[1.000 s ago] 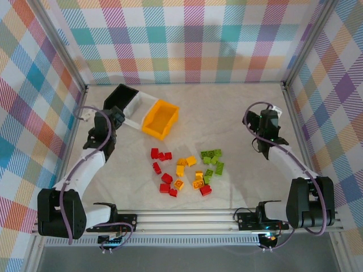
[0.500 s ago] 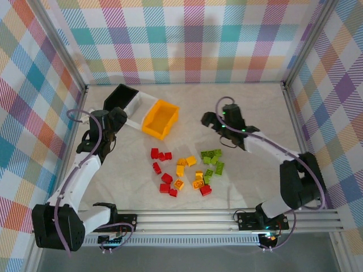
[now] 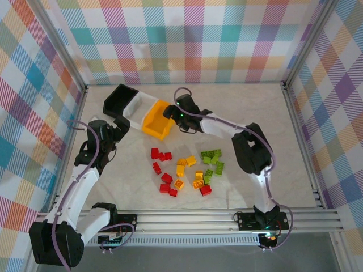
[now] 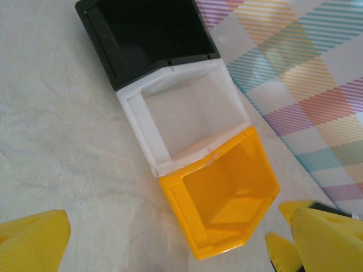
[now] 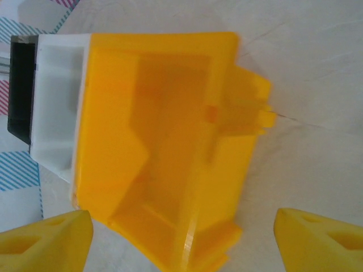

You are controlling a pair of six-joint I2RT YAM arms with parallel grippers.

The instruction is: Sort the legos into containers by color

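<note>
Down at the near-middle of the table [image 3: 255, 113], the legos [image 3: 184, 169] were found lying loose. They were already roughly clumped by colour: reds [image 3: 166, 178] to the left, yellow-orange ones [image 3: 187, 161] in the middle, greens [image 3: 212, 154] to the right. None had been binned yet, so the sort could be judged as basically not started.

A bit further back on the left, the left end effector [image 4: 170, 221] was held above bare table just short of the bins. Its fingers were spread wide with nothing between them. It was probably parked there so the row could be watched or steadied.

Further out, the three containers were lined up touching in a diagonal row. The orange-yellow bin [image 4: 176, 209] sat nearest the pile, the white bin [image 4: 139, 124] next, and the black bin [image 4: 96, 39] furthest back. All three looked empty. Keeping them packed together likely kept every drop-off within a short reach.

The right end effector [image 5: 182, 214] was stretched across to hang right over the orange-yellow bin, also spread and empty. With no brick carried, a nudge or grab of that bin seemed more likely than a drop, though that couldn't be confirmed.
</note>
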